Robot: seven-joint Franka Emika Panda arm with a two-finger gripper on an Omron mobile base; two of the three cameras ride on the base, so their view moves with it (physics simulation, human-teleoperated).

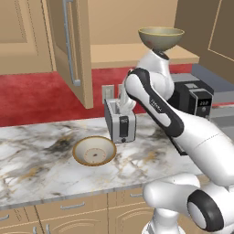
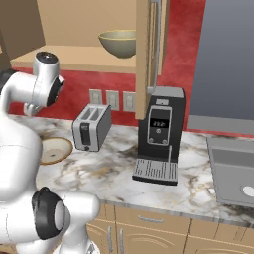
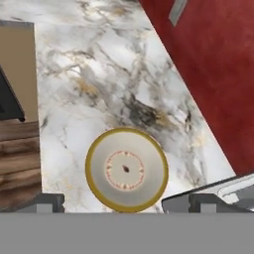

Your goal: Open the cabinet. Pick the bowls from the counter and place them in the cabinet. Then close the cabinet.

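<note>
A kitchen: marble counter (image 2: pixel 198 178), toaster (image 2: pixel 91 127), coffee machine (image 2: pixel 159 135) (sink (image 2: pixel 233 171) alongside), wall cabinet (image 2: pixel 74 59).

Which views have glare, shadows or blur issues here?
Left base view: flat, even render light, no glare on the counter; the tan-rimmed bowl casts hardly any shadow. Right base view: equally even, and the coffee machine display digits are too soft to read. Hand view: sharp on the bowl, no visible distortion, and the hand's fingertips show in full near the bottom edge.
</note>
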